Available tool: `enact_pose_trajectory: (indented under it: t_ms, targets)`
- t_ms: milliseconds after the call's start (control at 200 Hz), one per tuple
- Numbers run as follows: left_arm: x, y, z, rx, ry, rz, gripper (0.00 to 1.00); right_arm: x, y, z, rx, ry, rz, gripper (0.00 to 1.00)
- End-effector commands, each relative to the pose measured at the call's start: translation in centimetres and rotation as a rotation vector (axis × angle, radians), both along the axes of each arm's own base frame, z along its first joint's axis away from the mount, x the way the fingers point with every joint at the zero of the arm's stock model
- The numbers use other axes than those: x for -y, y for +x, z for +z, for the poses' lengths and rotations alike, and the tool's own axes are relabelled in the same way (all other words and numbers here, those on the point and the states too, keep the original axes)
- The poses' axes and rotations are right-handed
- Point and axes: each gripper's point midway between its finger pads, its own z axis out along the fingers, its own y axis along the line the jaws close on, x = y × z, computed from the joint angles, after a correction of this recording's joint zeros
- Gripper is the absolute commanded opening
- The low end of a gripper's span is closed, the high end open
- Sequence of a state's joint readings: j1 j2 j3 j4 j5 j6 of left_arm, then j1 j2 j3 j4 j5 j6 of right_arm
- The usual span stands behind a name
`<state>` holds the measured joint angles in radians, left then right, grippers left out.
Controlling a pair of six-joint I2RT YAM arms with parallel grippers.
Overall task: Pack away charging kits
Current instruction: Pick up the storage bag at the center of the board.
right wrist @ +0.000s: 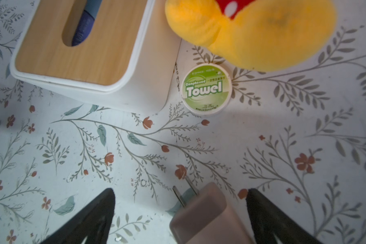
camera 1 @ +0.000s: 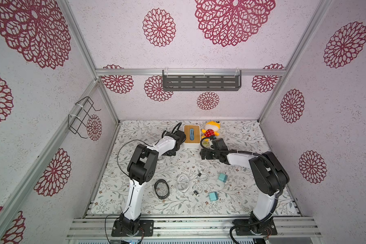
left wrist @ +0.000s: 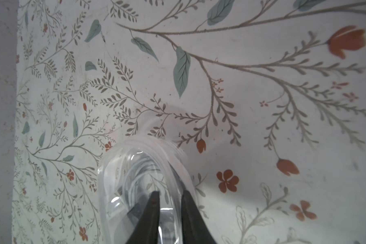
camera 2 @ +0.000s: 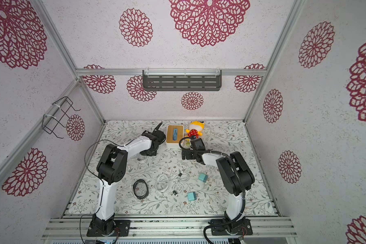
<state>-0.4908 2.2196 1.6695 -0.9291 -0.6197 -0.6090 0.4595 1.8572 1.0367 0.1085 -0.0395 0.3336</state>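
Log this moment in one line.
left gripper: jaws narrow at clear case, grip unclear | right gripper: open, straddling pink adapter | teal adapters: both lying loose

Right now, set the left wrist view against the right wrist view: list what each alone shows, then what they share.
Left wrist only: a clear pouch with a coiled white cable inside, and the left gripper, jaws narrowly apart, at it. Right wrist only: the pink plug adapter inside the wide-open right gripper, a white box with a wooden lid, a green towel disc, a yellow plush toy. Both: the floral table cover.
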Motion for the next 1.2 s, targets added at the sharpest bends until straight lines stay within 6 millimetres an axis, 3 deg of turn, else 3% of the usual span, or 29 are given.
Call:
enact_pose_trajectory:
  t_ms: [0,40,180,235,460,635,986,1031,1056,1196]
  targets:
    - [-1.1,0.0,-0.2,-0.018,0.04,0.022,0.18,-0.2,0.2,0.2,0.008,0.022,0.0,0.99]
    - [-1.2,-0.1,-0.4,-0.024,0.04,0.026,0.2,-0.2,0.2,0.1,0.007,0.021,0.001,0.99]
    - [-1.7,-0.2,-0.3,-0.031,0.063,0.044,0.44,-0.3,0.2,0.0,0.004,0.025,0.005,0.99]
    - [-1.9,-0.3,-0.2,-0.032,0.079,0.048,0.47,-0.4,0.2,0.0,0.004,0.028,0.004,0.99]
    - [-2.1,-0.3,-1.0,-0.058,0.098,0.052,0.15,-0.4,0.3,0.0,0.003,0.027,0.005,0.99]
    - [-1.8,-0.1,0.0,-0.02,0.057,0.044,0.0,-0.5,0.2,-0.3,-0.002,0.03,0.009,0.99]
    - [0.3,-0.3,4.5,0.158,-0.175,0.0,0.0,-2.3,-1.1,-0.4,-0.034,0.065,0.049,0.97]
    - [0.7,-0.4,4.4,0.163,-0.204,-0.012,0.0,-2.5,-1.5,-0.5,-0.036,0.052,0.048,0.97]
    - [1.0,-0.4,5.8,0.196,-0.24,-0.024,0.0,-2.5,-1.6,-0.4,-0.036,0.042,0.04,0.97]
    - [3.0,-0.6,6.3,0.222,-0.372,-0.087,0.0,-2.1,-2.4,-1.0,-0.051,-0.043,-0.003,0.92]
